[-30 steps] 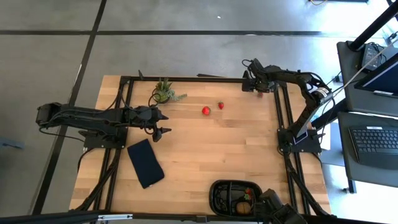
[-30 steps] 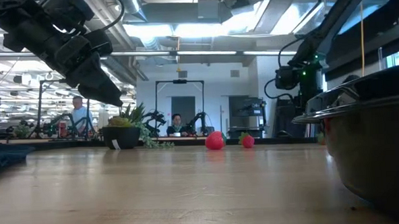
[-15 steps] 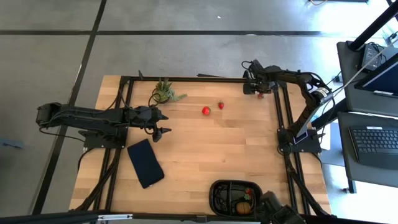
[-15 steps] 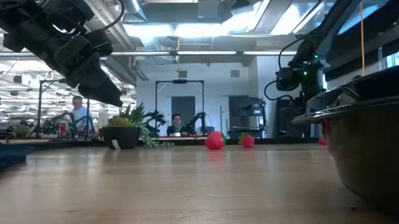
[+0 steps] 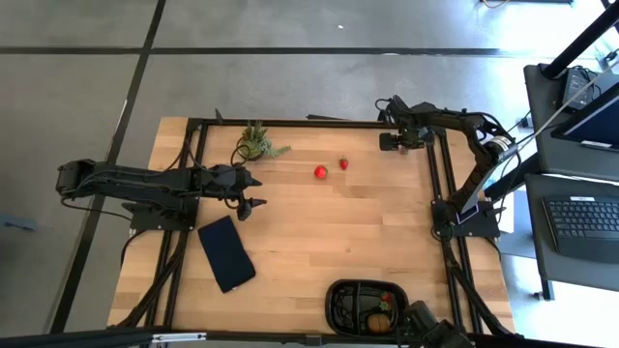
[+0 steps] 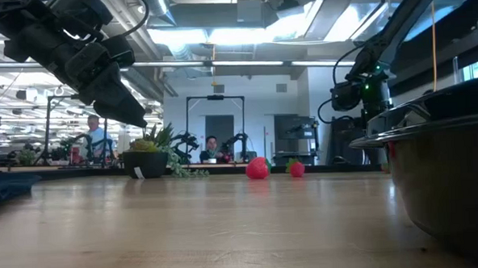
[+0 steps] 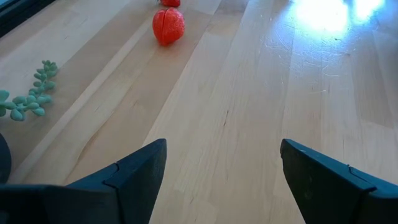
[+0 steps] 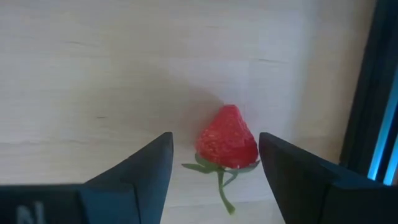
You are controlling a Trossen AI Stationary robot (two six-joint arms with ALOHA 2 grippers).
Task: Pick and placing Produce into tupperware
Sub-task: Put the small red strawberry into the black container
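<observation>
One strawberry (image 8: pixel 227 139) between open right claw (image 8: pixel 215 163)

Two strawberries (image 5: pixel 320 172) lie side by side mid-tabletop (image 5: pixel 329 232), right of the potted plant (image 5: pixel 255 142). A third strawberry (image 8: pixel 227 139) sits between the right tool's (image 5: pixel 390 142) fingers at the far right corner. The tupperware (image 5: pixel 365 305) rests at the near edge; the slab (image 5: pixel 225 253) lies to its left.

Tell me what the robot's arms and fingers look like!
Both arms are dark, nearly black, built from jointed tube-like sections with black cables looped along them. The left tool and the right tool each end in two flat, wedge-shaped dark fingers. A small green light glows on the right arm.
</observation>
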